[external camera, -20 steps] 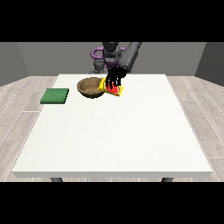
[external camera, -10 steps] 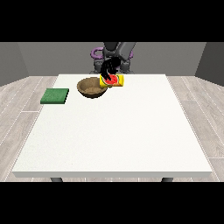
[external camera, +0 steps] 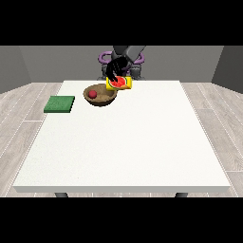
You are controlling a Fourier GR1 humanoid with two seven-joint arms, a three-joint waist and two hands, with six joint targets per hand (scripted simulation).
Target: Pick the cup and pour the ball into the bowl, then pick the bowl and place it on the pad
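A brown bowl (external camera: pixel 100 96) stands on the white table (external camera: pixel 128 142) near the far edge, left of centre. A red ball (external camera: pixel 92 94) lies inside it. Just right of the bowl's rim and above it hangs a yellow cup (external camera: pixel 120 84), tipped over so that the red print on its side faces the camera. The black hand near the view's middle (external camera: pixel 115 70) reaches down from the robot and has its fingers curled round the cup from above. A flat green pad (external camera: pixel 60 104) lies at the table's left edge, apart from the bowl. The other hand does not show.
The robot's grey and purple body (external camera: pixel 122 58) stands behind the table's far edge. The white tabletop stretches from the bowl towards the camera and to the right. Grey floor surrounds the table.
The hand has lifted the cup and tipped it further over the bowl's right rim. The red ball, not seen in the bowl before, now lies in it.
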